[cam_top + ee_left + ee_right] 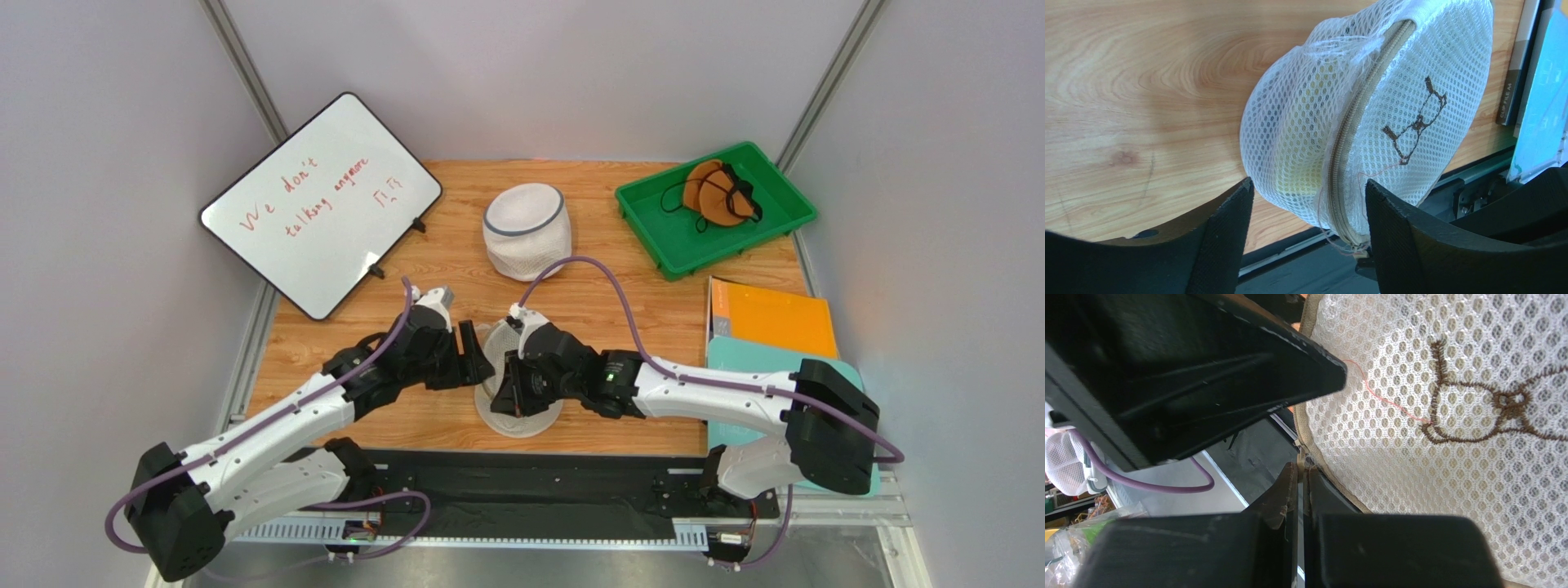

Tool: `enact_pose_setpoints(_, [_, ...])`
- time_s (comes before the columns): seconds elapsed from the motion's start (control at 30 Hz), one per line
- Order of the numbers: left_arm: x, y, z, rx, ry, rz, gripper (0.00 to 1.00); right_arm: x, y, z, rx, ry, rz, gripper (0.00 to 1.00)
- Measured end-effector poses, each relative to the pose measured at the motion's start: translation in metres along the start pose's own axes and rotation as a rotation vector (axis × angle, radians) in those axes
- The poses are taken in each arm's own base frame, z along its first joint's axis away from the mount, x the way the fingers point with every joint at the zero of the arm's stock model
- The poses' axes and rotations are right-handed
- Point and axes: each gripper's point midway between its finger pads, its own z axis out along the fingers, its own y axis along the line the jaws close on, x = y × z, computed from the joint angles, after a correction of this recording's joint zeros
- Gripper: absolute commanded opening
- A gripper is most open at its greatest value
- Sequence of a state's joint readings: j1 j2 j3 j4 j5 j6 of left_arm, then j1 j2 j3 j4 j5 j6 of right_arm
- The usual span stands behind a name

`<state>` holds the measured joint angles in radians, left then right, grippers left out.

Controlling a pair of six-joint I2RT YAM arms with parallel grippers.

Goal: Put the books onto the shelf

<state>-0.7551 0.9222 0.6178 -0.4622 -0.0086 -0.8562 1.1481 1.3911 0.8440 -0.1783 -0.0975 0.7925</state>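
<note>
Two books lie at the table's right edge, an orange book (773,316) and a teal book (761,368) under it; their edges (1536,92) show in the left wrist view. The shelf is out of view. Between the arms, a white mesh bag (528,423) (1364,104) (1444,447) with a tan zipper (1352,153) lies near the front edge. My left gripper (472,355) (1309,190) is open, its fingers (1229,226) either side of the bag's lower edge without touching it. My right gripper (505,395) (1301,468) is shut on the zipper tab.
A whiteboard (321,202) leans at the back left. A second white mesh bag (528,230) stands at the back middle. A green tray (715,233) at the back right holds brown items (718,194). A black rail (552,490) runs along the near edge.
</note>
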Motion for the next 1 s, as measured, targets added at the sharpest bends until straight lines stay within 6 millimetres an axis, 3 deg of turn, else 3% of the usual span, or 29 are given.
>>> enact_pose_setpoints(0.1, [0.004,-0.003,0.002,0.013,0.007,-0.011,0.44,0.000,0.001,0.000,-0.004,0.001,-0.001,0.00])
enact_pose_setpoints(0.27, [0.009,-0.011,0.007,0.042,0.022,-0.023,0.25,0.001,0.001,0.001,-0.005,0.007,0.000,0.00])
enact_pose_setpoints(0.43, [0.009,-0.014,0.009,0.062,0.020,-0.039,0.00,0.001,0.001,0.002,-0.004,0.008,0.000,0.00])
enact_pose_setpoints(1.0, [0.002,-0.013,0.015,0.045,0.010,-0.033,0.00,0.006,-0.008,0.000,0.015,0.006,0.005,0.00])
